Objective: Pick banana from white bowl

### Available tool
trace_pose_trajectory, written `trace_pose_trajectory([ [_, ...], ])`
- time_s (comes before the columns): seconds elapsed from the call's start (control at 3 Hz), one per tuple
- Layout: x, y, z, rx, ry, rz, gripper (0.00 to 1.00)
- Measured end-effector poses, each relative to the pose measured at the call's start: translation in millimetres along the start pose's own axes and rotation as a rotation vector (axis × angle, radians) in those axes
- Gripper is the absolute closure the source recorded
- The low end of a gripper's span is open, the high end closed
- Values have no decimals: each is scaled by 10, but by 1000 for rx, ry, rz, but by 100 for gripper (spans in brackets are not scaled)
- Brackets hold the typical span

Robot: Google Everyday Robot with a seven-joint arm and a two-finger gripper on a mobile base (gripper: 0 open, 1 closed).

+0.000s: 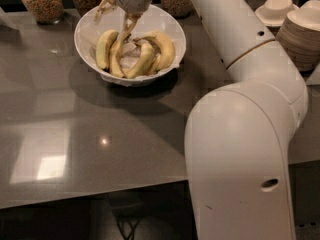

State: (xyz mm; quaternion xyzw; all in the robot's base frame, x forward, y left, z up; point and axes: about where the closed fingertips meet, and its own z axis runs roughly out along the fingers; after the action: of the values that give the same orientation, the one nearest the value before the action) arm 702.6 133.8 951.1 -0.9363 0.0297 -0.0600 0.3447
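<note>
The banana [103, 49] lies in the white bowl [85, 34], long axis apparently near-to-far; gripper [118, 15] hovers above, fingers spread.

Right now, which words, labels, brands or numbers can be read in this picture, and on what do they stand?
None: no readable text on the glass jars, white bowl, stacked plates or robot arm.
The claw, open over the banana, bears no marking.

End effector [113, 23] over glossy white bowl [86, 33], polished table [75, 129].
</note>
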Motion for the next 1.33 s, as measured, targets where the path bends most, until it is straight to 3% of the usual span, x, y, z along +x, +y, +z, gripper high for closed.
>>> trace_pose_trajectory([
  [1.33, -152, 66, 425, 6, -79, 9, 45],
])
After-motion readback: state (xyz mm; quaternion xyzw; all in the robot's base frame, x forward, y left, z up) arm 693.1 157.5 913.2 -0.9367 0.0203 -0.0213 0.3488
